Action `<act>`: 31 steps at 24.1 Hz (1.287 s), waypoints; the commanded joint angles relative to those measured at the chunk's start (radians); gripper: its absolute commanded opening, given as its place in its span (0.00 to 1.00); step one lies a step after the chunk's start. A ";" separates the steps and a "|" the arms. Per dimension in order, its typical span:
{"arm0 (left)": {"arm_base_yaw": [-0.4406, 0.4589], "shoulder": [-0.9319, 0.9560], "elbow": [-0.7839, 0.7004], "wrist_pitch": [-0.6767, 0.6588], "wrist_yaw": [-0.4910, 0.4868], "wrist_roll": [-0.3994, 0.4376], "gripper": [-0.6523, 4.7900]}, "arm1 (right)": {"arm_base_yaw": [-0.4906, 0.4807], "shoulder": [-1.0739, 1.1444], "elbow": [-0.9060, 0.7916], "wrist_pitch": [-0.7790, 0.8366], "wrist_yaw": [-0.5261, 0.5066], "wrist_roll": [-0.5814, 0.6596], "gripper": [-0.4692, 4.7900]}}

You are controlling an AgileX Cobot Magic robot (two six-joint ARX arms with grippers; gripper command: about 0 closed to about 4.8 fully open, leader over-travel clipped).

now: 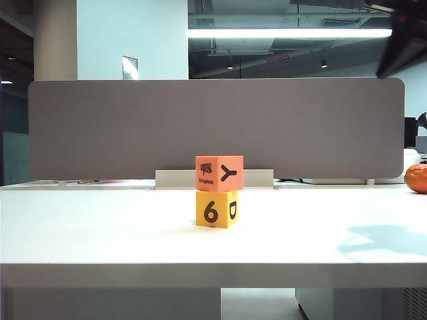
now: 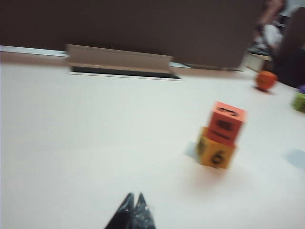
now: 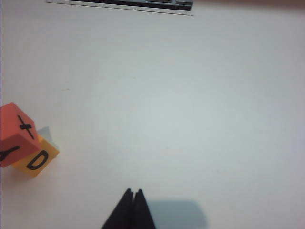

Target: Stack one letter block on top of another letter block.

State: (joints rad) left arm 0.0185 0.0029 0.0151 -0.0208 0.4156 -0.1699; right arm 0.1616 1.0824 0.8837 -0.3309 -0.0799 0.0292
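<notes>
The orange-red "Y" letter block (image 1: 219, 173) rests squarely on top of the yellow "6" letter block (image 1: 217, 209) at the middle of the white table (image 1: 100, 233). Both wrist views show the pair too: orange-red block (image 2: 227, 123) on yellow block (image 2: 215, 152), and orange-red block (image 3: 16, 133) over yellow block (image 3: 37, 161). My left gripper (image 2: 135, 196) is shut and empty, well short of the stack. The right gripper (image 3: 133, 191) is shut and empty, high above bare table, apart from the blocks. A dark piece of the right arm (image 1: 403, 40) shows at the exterior view's upper right.
A grey divider panel (image 1: 213, 127) runs along the table's far edge, with a pale cable tray (image 1: 213, 179) at its foot. An orange round object (image 1: 417, 179) sits at the far right. A green object (image 2: 299, 101) lies near it.
</notes>
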 commanded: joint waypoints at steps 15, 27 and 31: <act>-0.001 0.001 0.002 0.017 -0.302 0.163 0.11 | -0.019 -0.351 -0.341 0.217 0.036 0.100 0.08; -0.001 0.001 0.002 0.145 -0.306 0.163 0.11 | -0.019 -0.656 -0.547 0.282 0.045 0.135 0.08; -0.001 0.001 0.002 0.142 -0.306 0.163 0.11 | -0.019 -0.682 -0.568 0.277 0.058 0.135 0.08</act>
State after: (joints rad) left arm 0.0185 0.0036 0.0151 0.1123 0.1116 -0.0147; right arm 0.1429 0.4038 0.3138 -0.0723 -0.0326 0.1627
